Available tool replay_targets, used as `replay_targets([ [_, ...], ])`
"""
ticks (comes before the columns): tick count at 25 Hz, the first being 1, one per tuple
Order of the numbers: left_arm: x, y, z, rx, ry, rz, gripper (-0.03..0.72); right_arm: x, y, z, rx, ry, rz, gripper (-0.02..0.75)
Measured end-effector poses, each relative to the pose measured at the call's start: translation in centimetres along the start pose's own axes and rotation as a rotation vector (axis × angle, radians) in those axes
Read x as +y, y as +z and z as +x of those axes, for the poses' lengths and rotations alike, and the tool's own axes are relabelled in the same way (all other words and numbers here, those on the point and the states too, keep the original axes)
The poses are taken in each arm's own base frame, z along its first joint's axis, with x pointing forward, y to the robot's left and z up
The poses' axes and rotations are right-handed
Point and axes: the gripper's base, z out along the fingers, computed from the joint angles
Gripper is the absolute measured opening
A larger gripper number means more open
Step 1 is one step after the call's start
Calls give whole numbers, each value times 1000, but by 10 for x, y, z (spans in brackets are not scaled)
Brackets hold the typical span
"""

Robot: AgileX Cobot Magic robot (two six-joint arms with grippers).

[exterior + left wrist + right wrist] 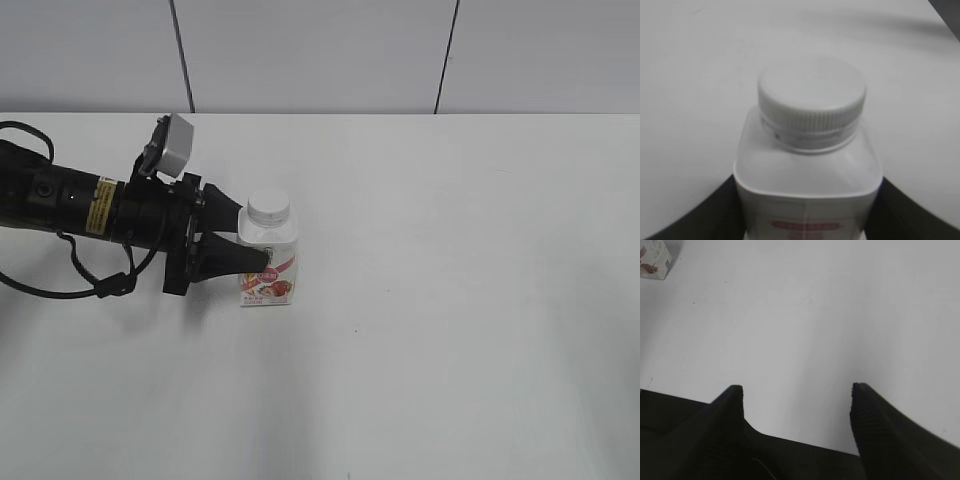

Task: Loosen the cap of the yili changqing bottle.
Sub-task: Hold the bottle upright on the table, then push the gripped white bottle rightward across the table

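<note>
- White table [450, 330] runs back to a pale panelled wall [320, 50] with two dark seams.
- Left gripper [255, 235] reaches in from the left, its black fingers [232, 258] pressed against both sides of the yili changqing bottle [270, 262], pinching the body below the shoulders.
- Bottle stands upright left of the table's middle; its red-pink label shows fruit, but the print is too small to read.
- Cap [811, 97] sits on the neck, white and ribbed around the edge, with nothing touching it.
- Yellow sticker [100, 205] on the left arm is unreadable.
- Right gripper [797, 405] hangs over bare table well apart from the bottle [655, 257], its prongs spread and holding nothing.
</note>
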Motion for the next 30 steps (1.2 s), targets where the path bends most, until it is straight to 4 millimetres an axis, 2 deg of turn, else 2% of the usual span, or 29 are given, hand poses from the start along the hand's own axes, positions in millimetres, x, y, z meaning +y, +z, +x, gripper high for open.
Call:
replay_targets([
  [6, 1, 0, -2, -19, -7, -15, 405, -19, 25, -71, 140, 21, -44, 531],
  [7, 2, 0, -3, -31, -7, -18, 404, -24, 38, -82, 196, 12, -60, 531],
  [9, 2, 0, -4, -49, -4, -21, 404, -30, 47, -103, 249, -35, -86, 531],
  [15, 1, 0, -6, -66, 6, -19, 403, -31, 82, -160, 311, -173, -150, 485],
  [19, 2, 0, -6, -69, 22, -21, 403, -14, 112, -188, 339, -289, -191, 460],
  [21, 2, 0, -6, -69, 25, -22, 403, 0, 130, -199, 356, -340, -227, 458],
  [30, 0, 0, -8, -87, 26, -8, 403, 75, 206, -226, 416, -509, -364, 458],
])
